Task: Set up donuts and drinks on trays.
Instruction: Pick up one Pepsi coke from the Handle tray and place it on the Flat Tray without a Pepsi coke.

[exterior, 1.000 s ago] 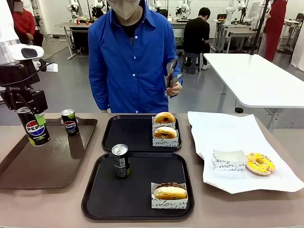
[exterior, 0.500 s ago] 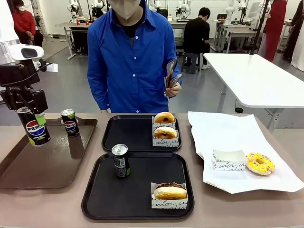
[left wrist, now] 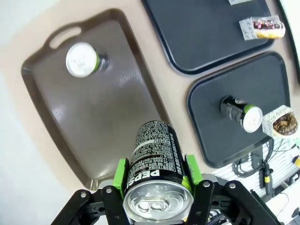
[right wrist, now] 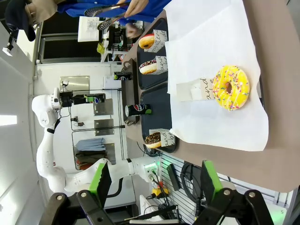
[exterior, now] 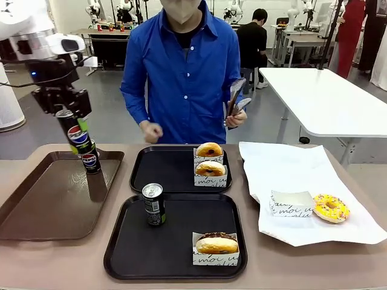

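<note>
L gripper (left wrist: 158,176) is clamped on slim black Pepsi can (exterior: 77,136) above long brown plastic tray (exterior: 36,208), 2nd can (exterior: 91,162) stood inside; R gripper (right wrist: 155,180) is spread, empty. Near black square tray (exterior: 116,241): 3rd can (exterior: 153,205), sleeved donut (exterior: 216,243).

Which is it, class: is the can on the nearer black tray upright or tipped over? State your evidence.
Upright. The can stands on its base on the nearer black tray, silver top up.

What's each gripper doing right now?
Left gripper: closed on a can.
Right gripper: open, empty.
</note>
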`<state>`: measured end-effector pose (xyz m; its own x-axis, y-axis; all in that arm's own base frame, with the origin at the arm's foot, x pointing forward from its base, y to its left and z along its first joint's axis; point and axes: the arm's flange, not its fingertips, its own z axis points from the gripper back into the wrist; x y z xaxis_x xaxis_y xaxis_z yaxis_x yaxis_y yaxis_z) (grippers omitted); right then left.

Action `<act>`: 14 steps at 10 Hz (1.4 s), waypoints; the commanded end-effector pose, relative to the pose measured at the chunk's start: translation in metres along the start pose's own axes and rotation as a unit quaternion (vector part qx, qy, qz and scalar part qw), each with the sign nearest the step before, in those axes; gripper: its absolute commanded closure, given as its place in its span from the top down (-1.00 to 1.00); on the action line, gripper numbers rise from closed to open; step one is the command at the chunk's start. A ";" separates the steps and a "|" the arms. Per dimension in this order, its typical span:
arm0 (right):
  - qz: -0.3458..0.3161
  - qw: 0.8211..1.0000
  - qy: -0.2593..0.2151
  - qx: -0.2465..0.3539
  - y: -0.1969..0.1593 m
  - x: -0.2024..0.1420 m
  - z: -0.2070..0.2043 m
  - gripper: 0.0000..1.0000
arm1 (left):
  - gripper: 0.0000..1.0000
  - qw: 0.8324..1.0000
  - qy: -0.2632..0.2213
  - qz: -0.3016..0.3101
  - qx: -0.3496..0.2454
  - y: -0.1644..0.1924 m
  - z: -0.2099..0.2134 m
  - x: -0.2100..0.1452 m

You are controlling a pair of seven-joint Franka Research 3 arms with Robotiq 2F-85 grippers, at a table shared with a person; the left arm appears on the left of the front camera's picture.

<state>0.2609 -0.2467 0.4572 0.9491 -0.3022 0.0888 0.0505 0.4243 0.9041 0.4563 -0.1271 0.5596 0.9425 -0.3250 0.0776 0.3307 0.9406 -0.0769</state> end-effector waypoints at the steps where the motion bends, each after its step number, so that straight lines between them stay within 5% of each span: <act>1: 0.004 1.000 0.005 0.001 -0.001 -0.001 0.001 1.00 | 0.17 1.000 -0.006 -0.002 0.019 -0.013 -0.001 0.025; 11: 0.004 1.000 0.005 0.001 -0.001 -0.001 0.001 1.00 | 0.17 0.996 -0.021 -0.066 0.053 -0.081 -0.092 0.132; 13: 0.004 1.000 0.005 0.001 -0.001 -0.001 0.001 1.00 | 0.17 0.996 0.007 -0.070 0.058 -0.082 -0.101 0.119; 14: 0.004 1.000 0.005 0.001 -0.001 -0.001 0.001 1.00 | 0.17 0.993 0.075 -0.069 0.051 -0.070 -0.086 0.081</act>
<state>0.2609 -0.2467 0.4571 0.9491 -0.3022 0.0886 0.0507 0.4243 0.9041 0.5403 -0.2500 0.4650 0.8831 -0.4689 0.0168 0.4686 0.8832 0.0171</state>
